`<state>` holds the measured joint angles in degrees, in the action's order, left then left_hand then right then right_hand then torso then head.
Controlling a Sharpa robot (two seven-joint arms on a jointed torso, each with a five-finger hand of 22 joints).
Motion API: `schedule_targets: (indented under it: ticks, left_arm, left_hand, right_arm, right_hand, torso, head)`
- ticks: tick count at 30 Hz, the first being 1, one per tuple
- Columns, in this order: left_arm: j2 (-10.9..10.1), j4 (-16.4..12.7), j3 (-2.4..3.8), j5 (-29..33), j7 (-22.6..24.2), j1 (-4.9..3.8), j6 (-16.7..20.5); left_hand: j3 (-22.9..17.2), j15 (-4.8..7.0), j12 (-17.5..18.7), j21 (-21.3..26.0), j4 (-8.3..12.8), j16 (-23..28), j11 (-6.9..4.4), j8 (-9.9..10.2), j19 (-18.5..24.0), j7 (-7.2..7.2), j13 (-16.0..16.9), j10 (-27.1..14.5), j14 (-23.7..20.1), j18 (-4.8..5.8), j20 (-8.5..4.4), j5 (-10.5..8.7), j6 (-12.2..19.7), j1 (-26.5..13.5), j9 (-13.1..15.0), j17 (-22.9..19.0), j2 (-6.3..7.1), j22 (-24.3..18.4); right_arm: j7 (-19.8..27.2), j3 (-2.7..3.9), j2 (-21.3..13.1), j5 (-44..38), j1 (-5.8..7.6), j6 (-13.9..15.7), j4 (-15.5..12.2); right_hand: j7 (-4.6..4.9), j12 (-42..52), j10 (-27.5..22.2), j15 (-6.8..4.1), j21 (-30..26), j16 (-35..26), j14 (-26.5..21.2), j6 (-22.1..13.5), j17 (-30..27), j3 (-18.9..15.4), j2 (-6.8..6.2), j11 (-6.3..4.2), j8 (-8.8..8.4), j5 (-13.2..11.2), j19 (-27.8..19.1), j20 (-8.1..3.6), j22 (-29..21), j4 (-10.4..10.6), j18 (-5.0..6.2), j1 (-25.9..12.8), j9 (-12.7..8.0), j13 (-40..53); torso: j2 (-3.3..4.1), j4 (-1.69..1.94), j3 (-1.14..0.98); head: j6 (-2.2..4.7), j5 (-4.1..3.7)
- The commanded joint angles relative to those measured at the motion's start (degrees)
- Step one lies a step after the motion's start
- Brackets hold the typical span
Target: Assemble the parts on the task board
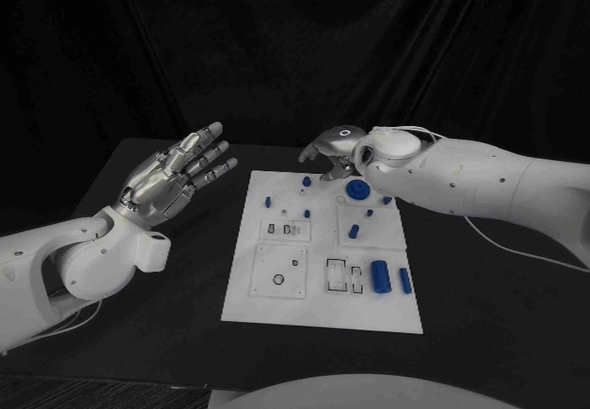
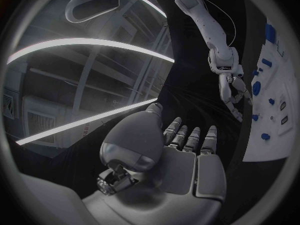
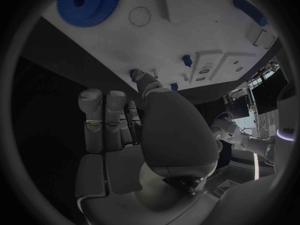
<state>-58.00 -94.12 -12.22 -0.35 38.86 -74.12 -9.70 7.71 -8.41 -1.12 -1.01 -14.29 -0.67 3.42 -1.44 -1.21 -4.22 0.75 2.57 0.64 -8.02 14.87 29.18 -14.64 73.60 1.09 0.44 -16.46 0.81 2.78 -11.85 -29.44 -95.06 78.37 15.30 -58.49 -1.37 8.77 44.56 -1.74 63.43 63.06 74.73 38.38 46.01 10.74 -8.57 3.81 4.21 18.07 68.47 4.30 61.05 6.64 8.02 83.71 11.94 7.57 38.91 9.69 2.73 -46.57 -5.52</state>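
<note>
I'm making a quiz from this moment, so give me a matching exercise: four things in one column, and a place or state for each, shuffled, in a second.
Things:
1. left hand
2. right hand
3. blue gear
4. two blue cylinders

Places or states:
A. lying at the task board's near right
B. raised beside the board, fingers spread, holding nothing
C. over the board's far edge
D. on the board, beside the right wrist

Pairs: 1-B, 2-C, 3-D, 4-A

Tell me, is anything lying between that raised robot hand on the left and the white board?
No. In the head view, only bare black table separates the left robot hand, open and lifted, from the task board's left edge.
</note>
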Motion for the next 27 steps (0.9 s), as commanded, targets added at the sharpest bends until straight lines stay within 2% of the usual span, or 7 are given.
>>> schedule_targets:
  ticks: [1, 5, 6, 7, 9, 13, 27]
  left_arm:
    - [0.0, 0.1, 0.05, 0.0, 1.2, 0.04, -0.5]
    - [0.1, 0.3, 0.05, 0.0, 1.1, 0.04, -0.5]
    - [0.1, 0.3, 0.05, 0.0, 1.1, 0.04, -0.5]
    - [0.1, 0.4, 0.05, 0.0, 1.1, 0.04, -0.5]
    - [0.1, 0.4, 0.05, 0.0, 1.1, 0.05, -0.7]
    - [0.4, 0.6, 0.04, 0.0, 1.0, 0.06, -1.0]
    - [0.9, 1.1, 0.04, 0.0, 0.5, 0.08, -1.4]
  left_hand:
    - [-2.5, -0.41, -1.2, -0.6, 0.5, -0.9, 0.72, -0.6, -0.6, -0.23, 0.3, 0.1, 0.2, -2.22, 0.51, 1.12, -0.1, 0.8, 0.9, 0.1, 0.04, 0.1]
    - [-2.6, -0.55, -1.2, -0.6, 0.5, -1.0, 0.61, -0.6, -0.6, -0.23, 0.3, 0.0, 0.2, -2.22, 0.55, 1.23, -0.1, 0.9, 0.9, 0.2, 0.05, 0.2]
    - [-2.6, -0.55, -1.2, -0.6, 0.5, -1.0, 0.61, -0.6, -0.6, -0.23, 0.3, 0.0, 0.2, -2.22, 0.55, 1.23, -0.1, 0.9, 0.9, 0.2, 0.05, 0.2]
    - [-2.7, -0.62, -1.2, -0.7, 0.6, -1.0, 0.6, -0.6, -0.6, -0.22, 0.3, 0.0, 0.2, -2.22, 0.57, 1.27, -0.1, 0.9, 0.9, 0.2, 0.05, 0.2]
    - [-2.8, -0.73, -1.2, -0.7, 0.6, -1.1, 0.58, -0.6, -0.6, -0.23, 0.3, 0.0, 0.3, -2.21, 0.6, 1.32, -0.1, 1.0, 0.9, 0.2, 0.04, 0.2]
    - [-3.1, -0.98, -1.3, -0.7, 0.7, -1.4, 0.6, -0.6, -0.6, -0.3, 0.3, 0.0, 0.4, -2.17, 0.69, 1.51, -0.2, 1.2, 0.9, 0.3, 0.01, 0.2]
    - [-3.5, -1.16, -1.7, -0.7, 0.8, -1.8, 0.55, -0.8, -0.7, -0.67, 0.4, 0.2, 0.6, -2.11, 0.76, 1.76, -0.9, 1.4, 1.0, 0.4, 0.07, 0.2]
  right_arm:
    - [-1.3, 0.07, -3.7, 2.5, 1.25, 6.0, -4.2]
    - [-1.2, 0.07, -7.4, 3.5, 1.93, 6.8, -7.4]
    - [-1.2, 0.07, -8.0, 3.7, 2.0, 6.9, -7.8]
    - [-1.2, 0.06, -8.8, 3.9, 2.04, 7.0, -8.3]
    - [-1.2, 0.06, -9.9, 4.2, 1.95, 7.3, -9.0]
    - [-1.9, 0.05, -11.9, 4.6, 1.0, 7.1, -10.0]
    - [-5.0, 0.04, -13.2, 5.1, -2.5, 1.3, -8.9]
  right_hand:
    - [1.65, 5.5, 7.1, 0.06, -1.9, 1.0, 0.1, 3.3, 0.5, -0.6, 2.0, -0.15, 1.46, -2.0, -0.5, 0.38, -0.9, 0.5, -0.09, 0.9, 0.4, 2.8]
    - [3.9, 28.7, 12.5, -1.4, -9.2, -0.5, -1.1, 8.6, -1.8, -2.8, 2.15, -2.36, 3.45, -6.2, -4.5, -0.79, -7.3, 0.1, 1.49, 0.0, 1.2, 19.2]
    - [4.22, 60.0, 5.9, -2.17, -11.3, -0.8, -0.9, 9.6, -2.4, -4.0, 3.93, -3.56, 3.49, -7.0, -3.5, -2.07, -8.2, 0.9, 1.37, -1.2, 1.7, 49.7]
    - [4.41, 63.9, 12.3, -2.17, -11.4, -0.3, -0.7, 10.0, -1.7, -4.3, 3.76, -3.64, 3.79, -7.3, -3.3, -1.89, -8.2, 1.2, 1.44, -1.5, 1.9, 54.7]
    - [4.99, 79.1, 39.8, -2.42, 0.6, 17.1, 9.5, 11.7, 25.6, -5.8, 3.35, -4.59, 5.45, -8.3, 5.3, -2.01, 3.4, 3.2, -1.16, -4.7, 3.1, 77.8]
    - [4.33, 81.2, 45.4, -3.07, 13.7, 26.7, 15.1, 11.1, 43.5, -6.4, 2.58, -5.51, 6.34, -7.9, 13.0, -2.62, 16.2, 6.4, -4.12, -7.5, 4.1, 82.4]
    - [5.9, 81.2, 45.4, -2.41, 18.9, 26.9, 15.3, 7.4, 44.0, -5.7, 0.75, -4.46, 3.54, -7.1, 16.0, -2.23, 21.6, 9.8, -5.46, -9.1, 2.4, 82.4]
  torso:
    - [-0.06, -0.01, 0.0]
    - [-0.16, -0.1, 0.03]
    - [-0.23, -0.19, 0.05]
    - [-0.22, -0.22, 0.07]
    - [-0.22, -0.32, 0.08]
    - [-0.29, -0.28, 0.16]
    - [-0.63, -0.83, 0.09]
  head:
    - [0.03, -0.02]
    - [-0.02, -0.11]
    - [-0.11, 0.03]
    - [-0.13, 0.1]
    - [-0.09, 0.31]
    - [-0.06, 0.23]
    - [-0.49, 0.48]
